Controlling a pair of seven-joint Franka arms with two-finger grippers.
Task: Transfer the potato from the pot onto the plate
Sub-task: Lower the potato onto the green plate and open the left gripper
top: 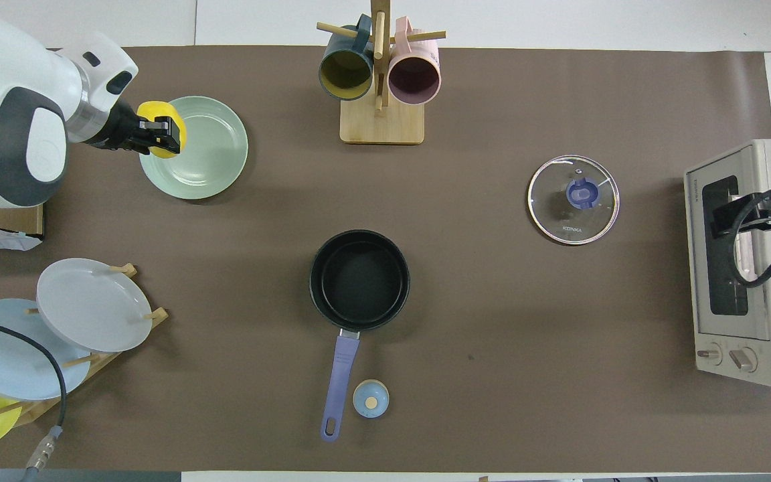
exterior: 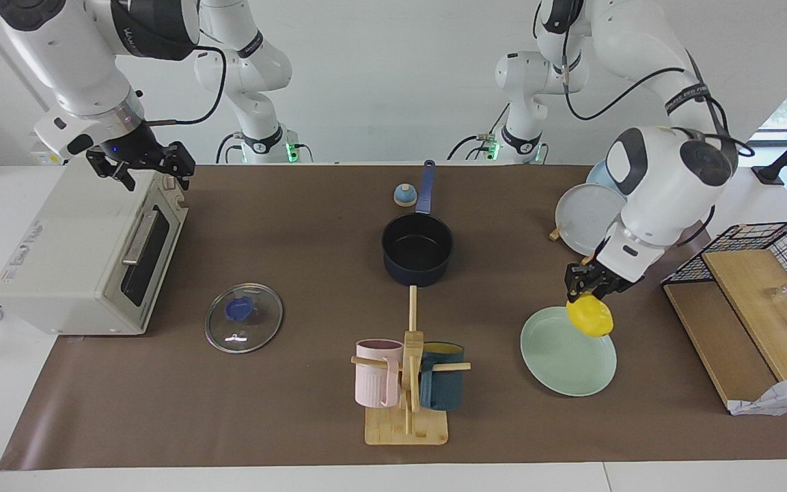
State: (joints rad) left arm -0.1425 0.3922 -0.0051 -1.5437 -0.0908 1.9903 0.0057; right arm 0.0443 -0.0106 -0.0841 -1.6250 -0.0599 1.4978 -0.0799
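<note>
Yellow potato (exterior: pixel 590 317) clamped in left gripper (exterior: pixel 586 292) over rim of mint plate (exterior: pixel 561 355). Pot (exterior: pixel 417 247) empty. Right gripper (exterior: pixel 141 167) waits over toaster oven (exterior: pixel 86 253), fingers apart.

We see two white arms with rounded glossy shells and dark grey joint caps, black cables looping along them, black two-finger grippers: left gripper (exterior: pixel 586 292), right gripper (exterior: pixel 139 166). Green lights glow at both bases.
</note>
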